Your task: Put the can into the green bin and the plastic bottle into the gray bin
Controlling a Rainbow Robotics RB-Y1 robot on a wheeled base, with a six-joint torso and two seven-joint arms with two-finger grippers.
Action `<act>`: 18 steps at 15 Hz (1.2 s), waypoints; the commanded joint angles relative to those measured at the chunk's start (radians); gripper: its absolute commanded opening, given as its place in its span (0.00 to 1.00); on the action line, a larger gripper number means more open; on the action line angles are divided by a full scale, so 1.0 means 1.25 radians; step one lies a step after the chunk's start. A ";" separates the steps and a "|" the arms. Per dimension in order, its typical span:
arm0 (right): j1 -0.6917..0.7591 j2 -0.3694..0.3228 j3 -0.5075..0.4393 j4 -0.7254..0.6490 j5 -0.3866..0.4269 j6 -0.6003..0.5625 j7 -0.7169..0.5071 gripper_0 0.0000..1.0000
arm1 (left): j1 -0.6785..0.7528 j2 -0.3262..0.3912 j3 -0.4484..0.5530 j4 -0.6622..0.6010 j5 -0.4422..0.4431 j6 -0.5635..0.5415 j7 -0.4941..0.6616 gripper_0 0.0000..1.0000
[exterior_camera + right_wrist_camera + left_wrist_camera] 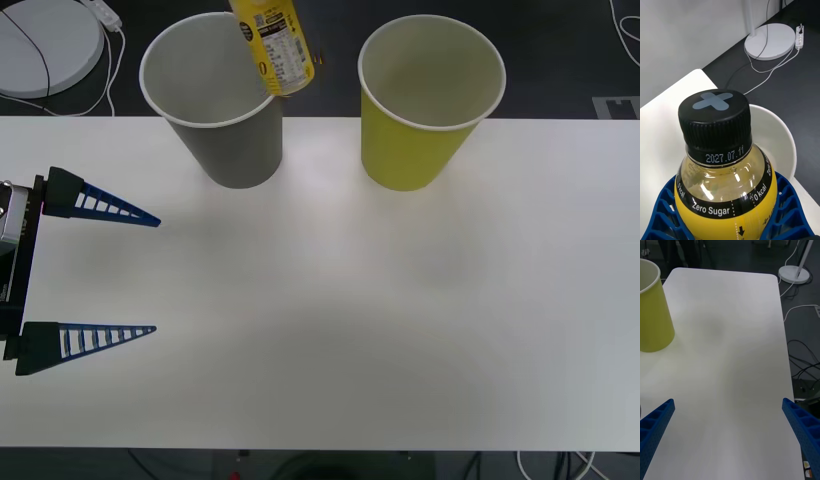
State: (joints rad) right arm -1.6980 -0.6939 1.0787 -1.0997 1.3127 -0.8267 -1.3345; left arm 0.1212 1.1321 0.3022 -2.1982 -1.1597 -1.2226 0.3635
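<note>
White table: gray bin & green bin upright, apart.

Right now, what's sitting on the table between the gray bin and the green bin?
Nothing. In the front view, the stretch of table between the gray bin and the green bin is bare.

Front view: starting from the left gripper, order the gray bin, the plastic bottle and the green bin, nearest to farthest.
From the open left gripper at the table's left edge:
1. The gray bin, far side, nearest the gripper.
2. The plastic bottle, up over the gray bin's right rim, held by the right gripper.
3. The green bin, far side, further right.
</note>
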 commanded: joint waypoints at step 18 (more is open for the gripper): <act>-0.190 0.307 0.175 0.394 0.003 -0.053 -0.060 0.00 | 0.000 0.000 0.000 0.000 0.000 0.000 0.000 1.00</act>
State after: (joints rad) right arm -1.9316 -0.3211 1.2939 -0.6209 1.3179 -0.8929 -1.4098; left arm 0.1212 1.1321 0.3022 -2.1982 -1.1597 -1.2226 0.3635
